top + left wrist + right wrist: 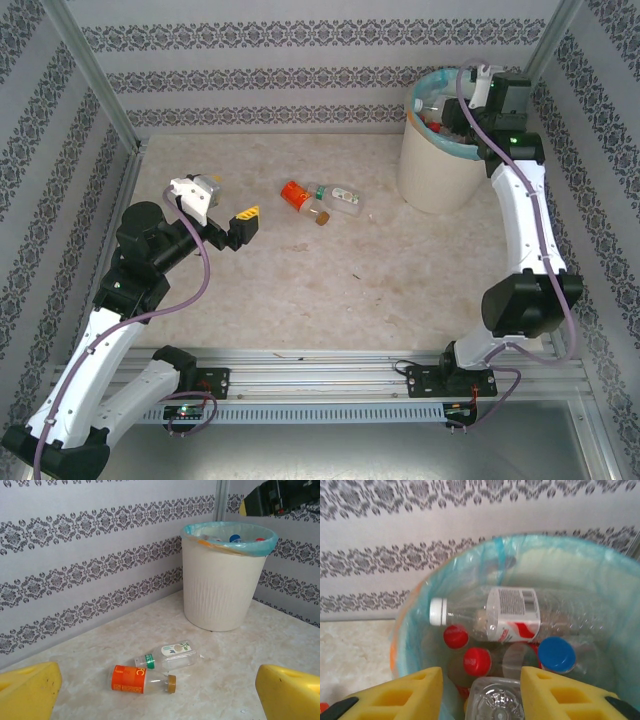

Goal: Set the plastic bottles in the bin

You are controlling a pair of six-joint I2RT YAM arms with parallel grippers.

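Hovering directly over the bin [432, 175], the right end effector [481, 682] stands partly open around a clear bottle [495, 705]; whether it grips cannot be told. Capped bottles [495, 615] lie inside the bin. Loose bottles [145, 679] lie on the worktop [330, 290] left of the bin. Farther left, the left end effector [240, 225] gapes wide, holding nothing.

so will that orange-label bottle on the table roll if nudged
Probably: the orange-label bottle lies on its side on the smooth table, so a sideways push should roll it. It looks empty, so likely light and easy to dent.
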